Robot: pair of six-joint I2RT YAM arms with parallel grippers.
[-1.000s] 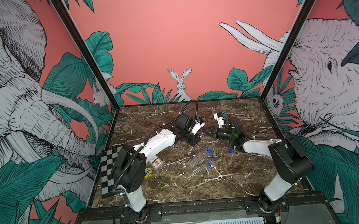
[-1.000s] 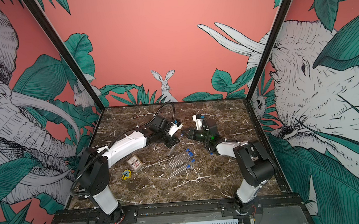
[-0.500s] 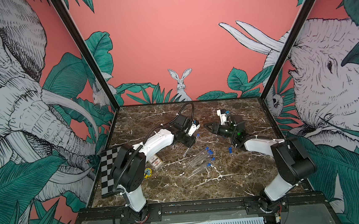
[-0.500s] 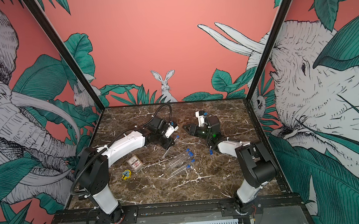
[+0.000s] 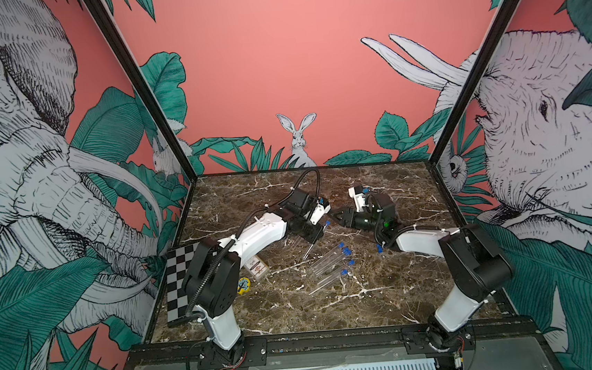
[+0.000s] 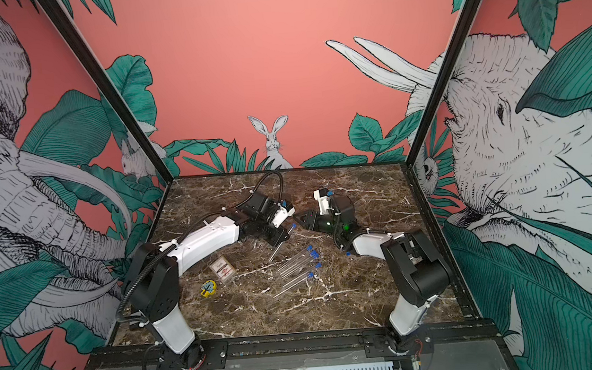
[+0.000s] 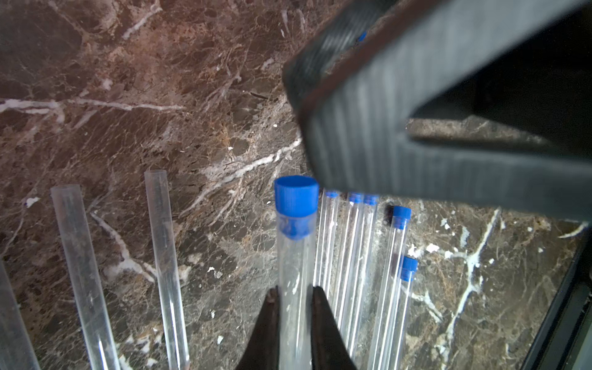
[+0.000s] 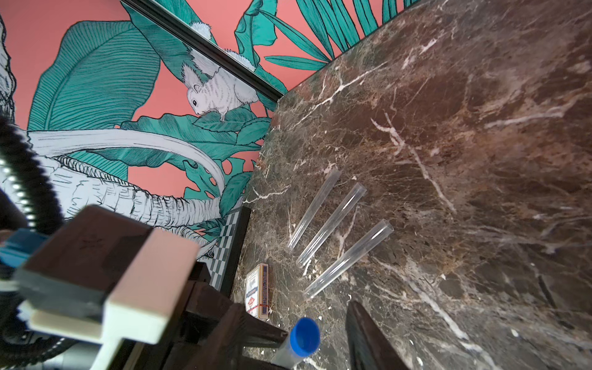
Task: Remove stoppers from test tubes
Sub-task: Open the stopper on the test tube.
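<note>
My left gripper (image 5: pixel 313 234) is shut on a clear test tube (image 7: pixel 294 288), held off the marble with its blue stopper (image 7: pixel 296 195) still plugged in the mouth. The right gripper (image 5: pixel 336 218) stands open a short way off from that stopper (image 8: pixel 306 336), not touching it; in the right wrist view both of its fingers (image 8: pixel 368 339) show. Several more stoppered tubes (image 5: pixel 331 266) lie side by side at mid-table. Three open tubes (image 8: pixel 330 224) with no stoppers lie beside the left arm. A loose stopper (image 5: pixel 379 248) lies by the right arm.
A flat clear card case (image 5: pixel 257 267) and a small yellow object (image 5: pixel 243 285) lie near the left arm's base. A checkerboard panel (image 5: pixel 179 281) leans at the table's left edge. Patterned walls close three sides.
The right gripper was shut at the held tube's stopper a second ago. It has since opened and moved slightly to the left. The stopper stays in the tube, which the left arm pulled slightly left.
</note>
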